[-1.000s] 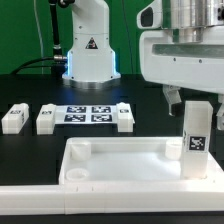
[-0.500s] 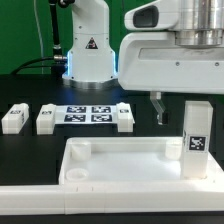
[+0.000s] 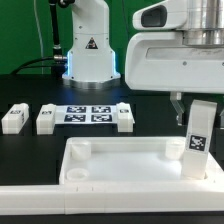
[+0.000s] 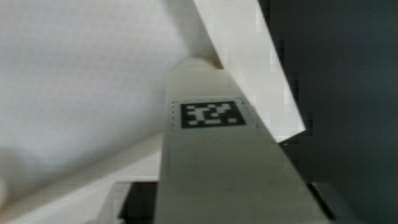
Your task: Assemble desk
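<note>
The white desk top (image 3: pixel 112 150), a rimmed tray, lies at the front of the table. One white tagged leg (image 3: pixel 197 140) stands in its corner on the exterior view's right, leaning slightly. My gripper (image 3: pixel 190 106) is at the leg's top, with one finger showing to the leg's left. In the wrist view the leg (image 4: pixel 222 160), with its tag facing the camera, runs out from between my jaws (image 4: pixel 228 208) down to the tray floor (image 4: pixel 89 90). The dark fingers are closing in on both of its sides. Three loose legs (image 3: pixel 14 117) (image 3: pixel 46 119) (image 3: pixel 124 117) lie behind the tray.
The marker board (image 3: pixel 88 113) lies between the loose legs. The robot base (image 3: pixel 88 50) stands behind it. A long white border bar (image 3: pixel 100 205) runs along the front edge. The table is black.
The gripper shifted only slightly, staying at the leg's top. The leg, upright before, now leans slightly.
</note>
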